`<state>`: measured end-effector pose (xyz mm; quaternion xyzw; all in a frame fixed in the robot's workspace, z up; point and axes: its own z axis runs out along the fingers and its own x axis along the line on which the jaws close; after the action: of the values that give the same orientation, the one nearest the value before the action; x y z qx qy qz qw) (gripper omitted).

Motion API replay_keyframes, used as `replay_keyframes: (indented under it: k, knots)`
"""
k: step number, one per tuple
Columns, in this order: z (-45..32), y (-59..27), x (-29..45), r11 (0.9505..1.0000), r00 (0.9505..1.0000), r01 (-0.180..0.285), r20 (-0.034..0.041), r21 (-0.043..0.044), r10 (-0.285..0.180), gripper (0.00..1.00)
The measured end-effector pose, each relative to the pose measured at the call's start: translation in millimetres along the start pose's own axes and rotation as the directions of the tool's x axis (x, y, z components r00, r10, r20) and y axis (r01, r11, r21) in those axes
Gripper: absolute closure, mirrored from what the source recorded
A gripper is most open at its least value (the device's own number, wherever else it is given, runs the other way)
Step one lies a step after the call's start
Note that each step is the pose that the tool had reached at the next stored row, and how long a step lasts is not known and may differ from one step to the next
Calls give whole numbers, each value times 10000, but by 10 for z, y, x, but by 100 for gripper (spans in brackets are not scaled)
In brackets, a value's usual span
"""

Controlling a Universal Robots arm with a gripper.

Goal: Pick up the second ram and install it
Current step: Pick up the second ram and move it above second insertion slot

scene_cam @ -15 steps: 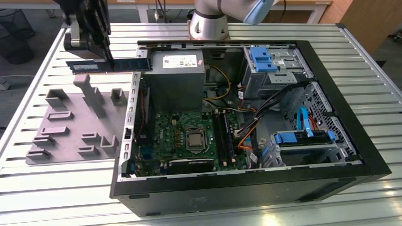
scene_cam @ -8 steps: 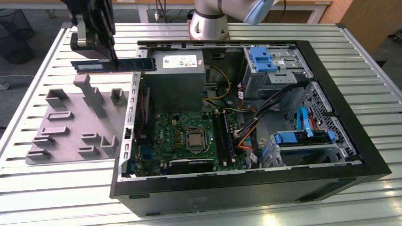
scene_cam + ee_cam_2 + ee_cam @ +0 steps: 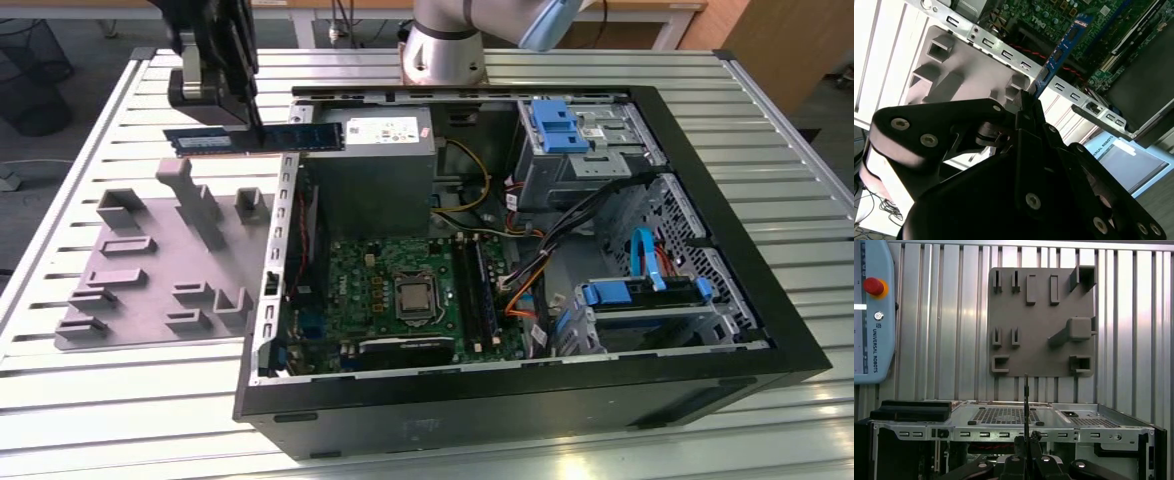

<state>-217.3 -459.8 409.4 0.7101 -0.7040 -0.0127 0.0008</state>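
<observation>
My gripper [image 3: 244, 122] hangs at the exterior view's upper left, over the left wall of the open computer case [image 3: 747, 300], and it is shut on the second ram [image 3: 256, 138]. The blue-green stick lies level, one end over the grey fixture plate [image 3: 140, 275] and the other towards the power supply [image 3: 376, 150]. In the first wrist view the second ram [image 3: 1061, 50] [image 3: 1026, 400] shows edge-on, in the second with its blue face, reaching out from between the black fingers [image 3: 1024, 112]. The motherboard [image 3: 394, 290] with its long black slots [image 3: 474, 290] lies lower inside the case.
The grey fixture plate [image 3: 1041, 320] carries several raised blocks. Blue drive brackets [image 3: 641, 292] and loose cables [image 3: 527, 285] crowd the case at the exterior view's right. A pendant with a red button [image 3: 873, 286] lies on the slatted table [image 3: 107, 400]. The arm's base [image 3: 447, 45] stands behind the case.
</observation>
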Motion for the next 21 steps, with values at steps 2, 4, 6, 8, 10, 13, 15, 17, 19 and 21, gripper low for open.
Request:
replay_keyframes:
  k: [2, 4, 6, 8, 10, 13, 15, 17, 19, 21]
  knots:
    - [0, -13, 0, 10000, 10000, 1, 0, 1, -1, 86]
    - [0, -14, 0, 10000, 10000, -2, 0, 0, 2, 86]
    - [-1, -29, 0, 10000, 10000, 0, 0, 0, 0, 86]
    - [-1, -33, 0, 10000, 10000, 1, 0, 0, -1, 86]
    - [-1, -37, 0, 10000, 10000, 0, 0, 0, 0, 86]
    - [-1, -49, 0, 10000, 10000, 0, -1, 0, 0, 86]
    - [-2, -63, 0, 10000, 10000, 0, -1, 0, 0, 86]
    - [-2, -81, 1, 10000, 10000, 0, -1, 0, 0, 86]
    - [-2, -102, 1, 10000, 10000, 0, -1, 0, 0, 86]
    - [-3, -122, 1, 10000, 10000, 1, 0, -1, -1, 86]
